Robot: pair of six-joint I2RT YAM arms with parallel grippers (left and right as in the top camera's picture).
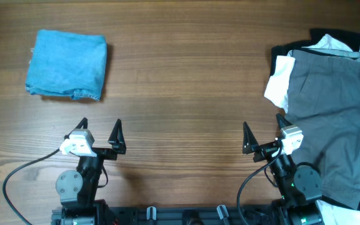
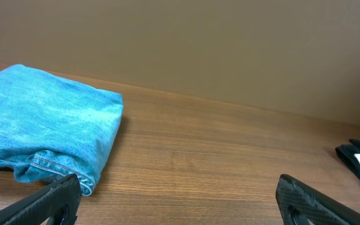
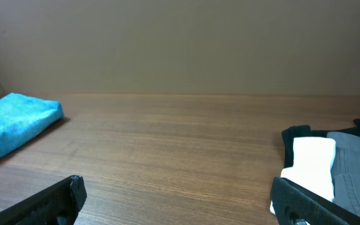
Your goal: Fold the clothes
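1. At the near edge of the wooden table point(image 1: 186, 81) stand the two arm bases. A black cable point(image 1: 17, 178) loops out to the left of the left one.
2. The left gripper point(image 1: 100, 125) sits at the near left over bare wood. Its two dark fingers are spread wide with nothing between them. The left wrist view shows the same: the left gripper point(image 2: 179, 181) has a finger at each lower corner and only table between.
3. The right gripper point(image 1: 264, 128) sits at the near right, also spread wide and empty. The right wrist view of the right gripper point(image 3: 177, 184) shows only wood in the gap. Its right finger is just beside the left edge of the grey trousers point(image 1: 333, 106); whether it touches them I cannot tell.
4. The grey trousers lie flat on top of a loose pile at the right side, reaching from near to far and running off the right edge of the overhead view.
5. A white garment point(image 1: 280, 78) sticks out from under the trousers' left edge. A black garment point(image 1: 336, 36) shows beneath at the far end of the pile. The right wrist view shows these too: grey trousers point(image 3: 355, 169), white garment point(image 3: 311, 162), black garment point(image 3: 295, 134).
6. The jeans point(image 1: 67, 64) lie at the far left, folded into a compact, roughly square bundle. They are well apart from both grippers and from the pile.
7. In the left wrist view the jeans point(image 2: 42, 125) show a stitched hem along their near edge. In the right wrist view the jeans point(image 3: 14, 122) sit far off to the left.
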